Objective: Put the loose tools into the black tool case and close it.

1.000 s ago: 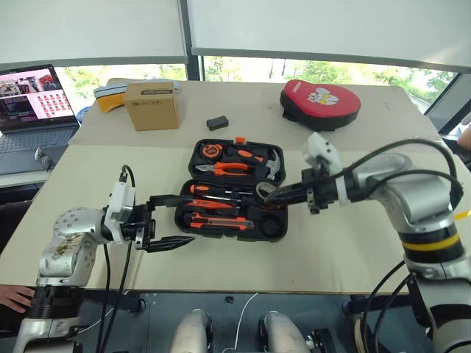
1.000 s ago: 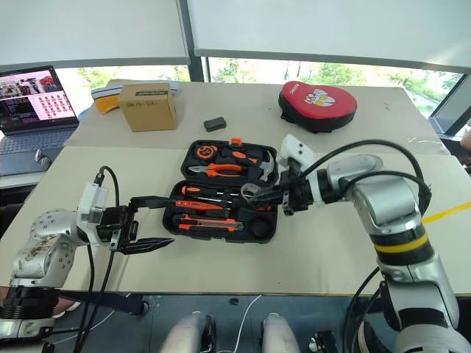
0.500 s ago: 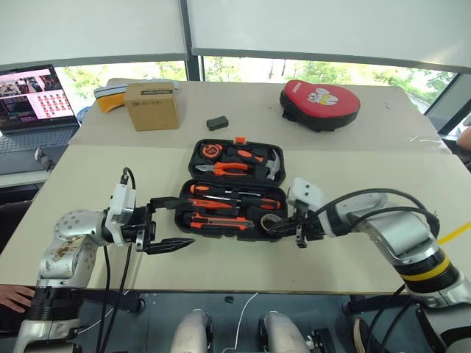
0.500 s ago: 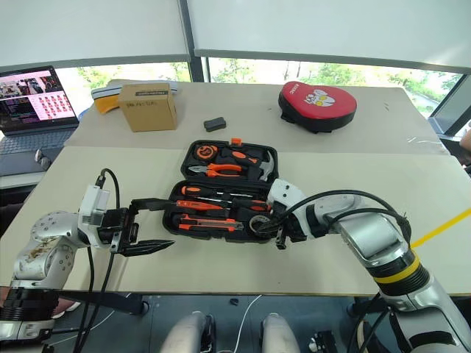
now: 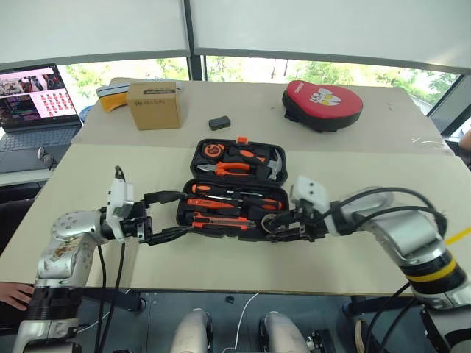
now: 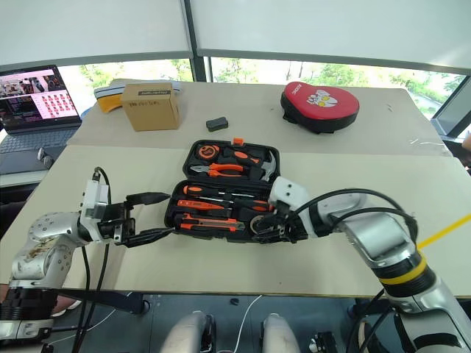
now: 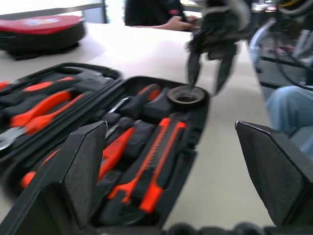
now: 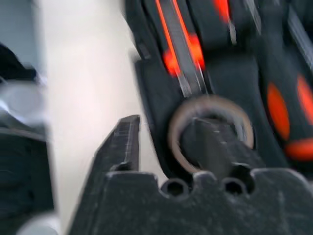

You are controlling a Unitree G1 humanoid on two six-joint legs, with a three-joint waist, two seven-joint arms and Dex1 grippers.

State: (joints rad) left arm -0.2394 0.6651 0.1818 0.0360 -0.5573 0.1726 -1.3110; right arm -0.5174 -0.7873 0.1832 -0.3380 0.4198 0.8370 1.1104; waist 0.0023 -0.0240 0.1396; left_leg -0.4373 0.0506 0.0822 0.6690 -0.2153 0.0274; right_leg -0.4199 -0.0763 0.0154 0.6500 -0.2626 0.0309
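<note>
Beige table (image 5: pixel 368 176) by bright windows, open black tool case (image 5: pixel 234 191) mid-table, laptop (image 5: pixel 33 103) far left of case, left end effector (image 5: pixel 168 215) spread wide beside case, right end effector (image 7: pixel 207 68) fingers apart over tape roll (image 7: pixel 185 95)

Blurred tape roll (image 8: pixel 211 131) in case (image 8: pixel 151 93) corner, possibly around one finger (image 8: pixel 215 147).

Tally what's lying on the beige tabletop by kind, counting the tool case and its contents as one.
Open black tool case: 1
Cardboard box: 1
Small black block: 1
Red-and-black mitt: 1
Yellow-and-grey object behind the box: 1
Total: 5
</note>
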